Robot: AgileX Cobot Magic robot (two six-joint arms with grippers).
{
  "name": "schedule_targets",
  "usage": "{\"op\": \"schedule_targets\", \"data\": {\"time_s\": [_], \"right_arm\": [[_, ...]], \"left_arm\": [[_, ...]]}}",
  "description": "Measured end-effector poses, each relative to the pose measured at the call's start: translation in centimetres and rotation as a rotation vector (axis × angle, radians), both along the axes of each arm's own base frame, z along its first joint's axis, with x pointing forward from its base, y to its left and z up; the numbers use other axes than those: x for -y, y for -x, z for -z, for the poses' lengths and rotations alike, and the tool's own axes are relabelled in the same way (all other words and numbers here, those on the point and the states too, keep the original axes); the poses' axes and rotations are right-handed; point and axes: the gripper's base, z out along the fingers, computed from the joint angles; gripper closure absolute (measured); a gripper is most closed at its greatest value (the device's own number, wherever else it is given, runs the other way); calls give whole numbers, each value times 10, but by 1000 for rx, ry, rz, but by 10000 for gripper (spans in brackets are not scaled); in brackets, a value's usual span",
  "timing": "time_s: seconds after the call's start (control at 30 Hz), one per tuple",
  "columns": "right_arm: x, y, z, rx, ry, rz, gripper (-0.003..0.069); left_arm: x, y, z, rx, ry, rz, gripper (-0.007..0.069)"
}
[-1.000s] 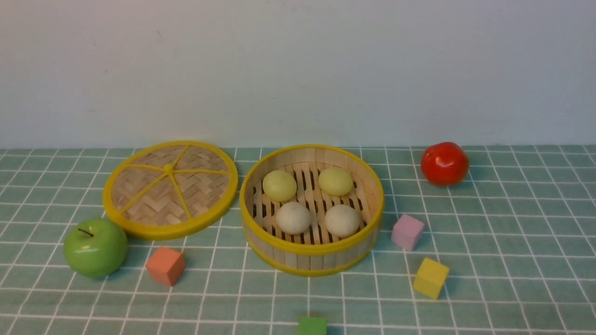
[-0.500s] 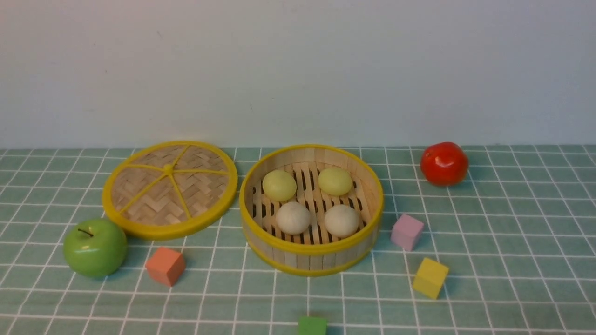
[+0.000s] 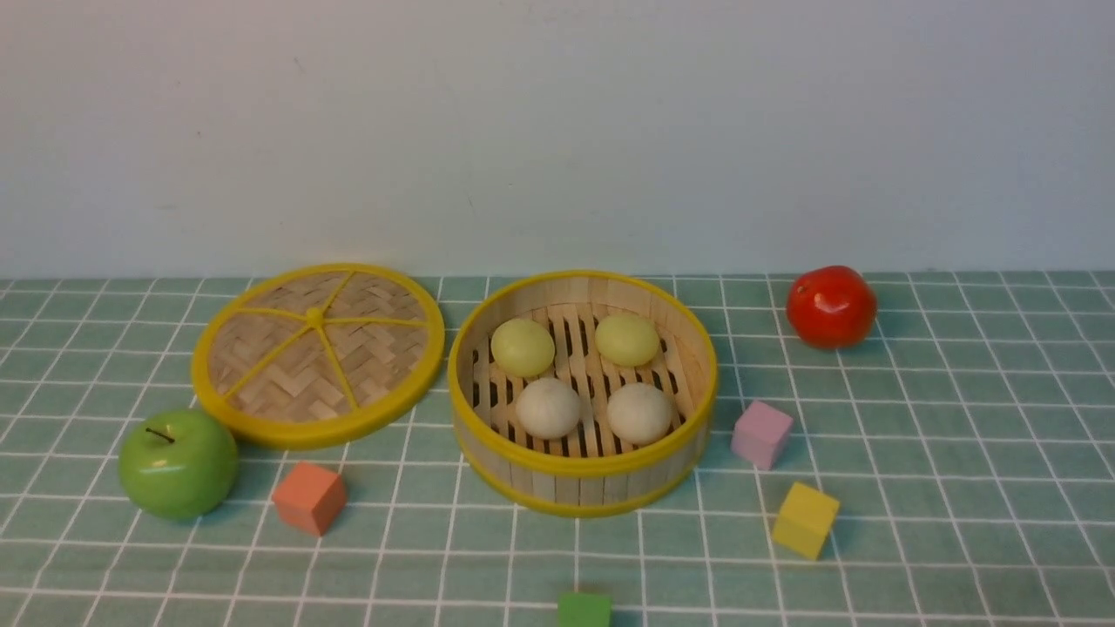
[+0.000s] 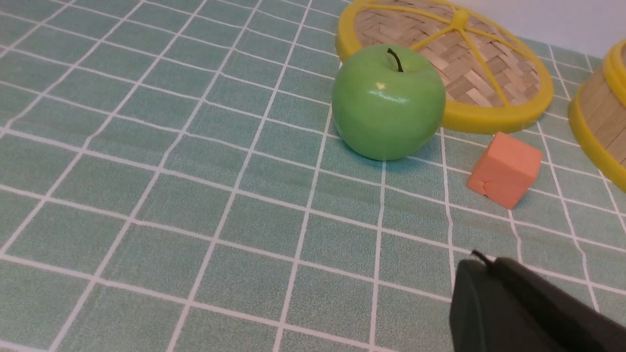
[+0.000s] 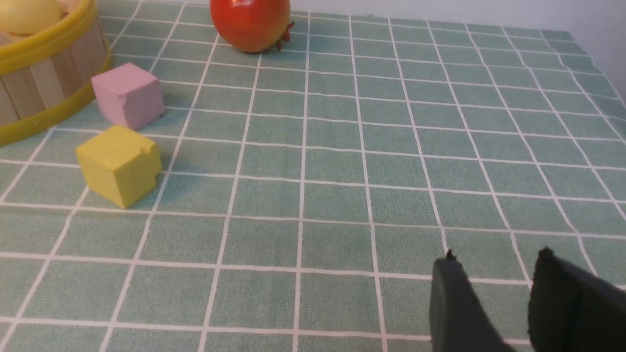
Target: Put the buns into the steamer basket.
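The steamer basket (image 3: 582,475) stands mid-table with several buns inside: two pale yellow-green ones (image 3: 523,347) (image 3: 627,340) at the back and two off-white ones (image 3: 549,407) (image 3: 640,413) in front. Neither arm shows in the front view. In the left wrist view my left gripper (image 4: 486,261) hovers over bare cloth, its fingers pressed together and holding nothing, with the basket's wall (image 4: 599,117) far off. In the right wrist view my right gripper (image 5: 496,259) is open and empty above the cloth; the basket's wall (image 5: 44,83) and one yellow-green bun (image 5: 27,14) sit at the frame's corner.
The flat woven lid (image 3: 318,353) lies left of the basket. A green apple (image 3: 179,463) and an orange cube (image 3: 309,496) sit at front left. A red tomato (image 3: 832,305), pink cube (image 3: 762,433), yellow cube (image 3: 806,518) and green cube (image 3: 584,610) lie right and front.
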Motion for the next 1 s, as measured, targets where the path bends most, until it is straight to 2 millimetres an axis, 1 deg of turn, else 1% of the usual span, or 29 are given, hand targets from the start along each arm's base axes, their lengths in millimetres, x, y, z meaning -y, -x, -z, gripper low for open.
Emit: {"op": "schedule_targets", "data": {"time_s": [1.0], "right_arm": [[0, 0, 0, 0, 0, 0, 420]], "left_arm": [[0, 0, 0, -1, -1, 0, 589]]}}
